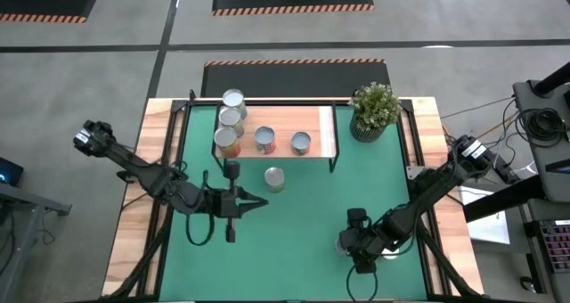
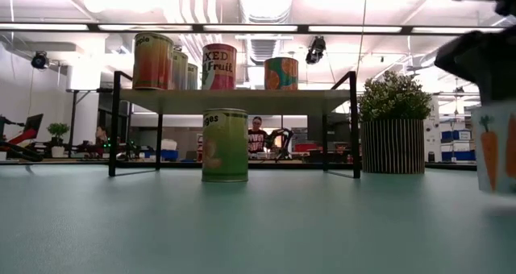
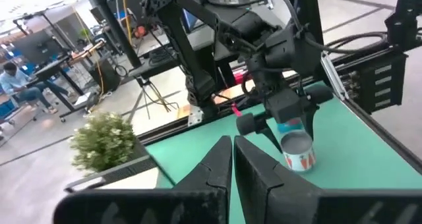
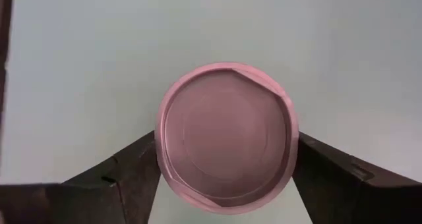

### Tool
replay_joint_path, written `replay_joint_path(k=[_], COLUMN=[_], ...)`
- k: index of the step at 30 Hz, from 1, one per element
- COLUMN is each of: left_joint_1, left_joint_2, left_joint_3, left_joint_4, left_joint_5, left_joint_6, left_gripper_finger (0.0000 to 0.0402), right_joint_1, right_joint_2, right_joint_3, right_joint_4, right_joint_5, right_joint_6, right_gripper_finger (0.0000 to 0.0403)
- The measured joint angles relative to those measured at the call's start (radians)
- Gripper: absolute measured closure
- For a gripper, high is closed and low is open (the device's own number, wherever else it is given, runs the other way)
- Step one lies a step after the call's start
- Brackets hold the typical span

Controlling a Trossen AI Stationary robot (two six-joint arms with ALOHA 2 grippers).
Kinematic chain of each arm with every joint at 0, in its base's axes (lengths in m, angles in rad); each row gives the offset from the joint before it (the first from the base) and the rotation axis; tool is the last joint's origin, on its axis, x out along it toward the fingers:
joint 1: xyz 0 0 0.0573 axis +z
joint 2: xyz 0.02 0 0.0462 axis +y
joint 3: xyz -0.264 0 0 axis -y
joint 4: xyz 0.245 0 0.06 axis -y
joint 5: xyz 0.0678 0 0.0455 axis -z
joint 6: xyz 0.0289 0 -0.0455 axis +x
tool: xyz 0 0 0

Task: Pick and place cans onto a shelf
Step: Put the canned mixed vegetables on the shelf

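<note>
The light-wood shelf [image 1: 283, 118] stands at the far middle of the green mat and bears several cans [image 1: 231, 118]. One green-labelled can [image 1: 274, 178] stands upright on the mat just in front of it [image 2: 225, 145]. At the near right, a white can with carrot pictures [image 2: 496, 149] is held upright just above the mat, its round top [image 4: 226, 135] between the fingers of my right gripper [image 1: 347, 242]. My left gripper [image 1: 254, 203] hovers shut over the mat's left middle, pointing right and holding nothing. My right gripper has the carrot can between its two fingers, one finger [image 4: 135, 174] at each side of the can's wall [image 4: 160, 159] just below the rim. The fingers slant down from above. The can is upright with its base just off the mat.
A potted green plant [image 1: 375, 110] stands at the shelf's right end. The shelf's right end [image 1: 321, 125] is bare wood. Open green mat [image 1: 303, 232] lies between the two grippers. Black frame rails run along the table's sides.
</note>
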Motion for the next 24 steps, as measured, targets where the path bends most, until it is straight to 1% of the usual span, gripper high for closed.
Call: replay_joint_path(k=[3,7,12,17,21,24], left_joint_1=[0.001,0.001,0.001,0.001,0.001,0.001], left_joint_2=[-0.073,-0.163,-0.257,-0.340,-0.391,-0.416], left_joint_3=[-0.001,-0.061,-0.202,-0.306,-0.359,-0.371], left_joint_4=[-0.042,-0.014,0.151,0.269,0.279,0.285], left_joint_5=[-0.001,0.000,0.001,0.001,0.002,0.002], left_joint_6=[0.006,0.033,0.076,0.089,0.081,0.085], left_gripper_finger=[0.0402,0.0402,0.0402,0.0402,0.0402,0.0402], right_joint_1=[-0.028,-0.067,-0.157,-0.290,-0.435,-0.554], right_joint_2=[-0.021,-0.033,-0.034,-0.034,-0.030,-0.017], right_joint_3=[0.061,0.182,0.364,0.567,0.712,0.792], right_joint_4=[-0.085,-0.193,-0.291,-0.369,-0.424,-0.441], right_joint_5=[0.001,0.010,0.013,0.011,0.015,0.012], right_joint_6=[0.017,-0.007,-0.106,-0.230,-0.338,-0.422], right_gripper_finger=[0.0111,0.0108,0.0107,0.0111,0.0117,0.0117])
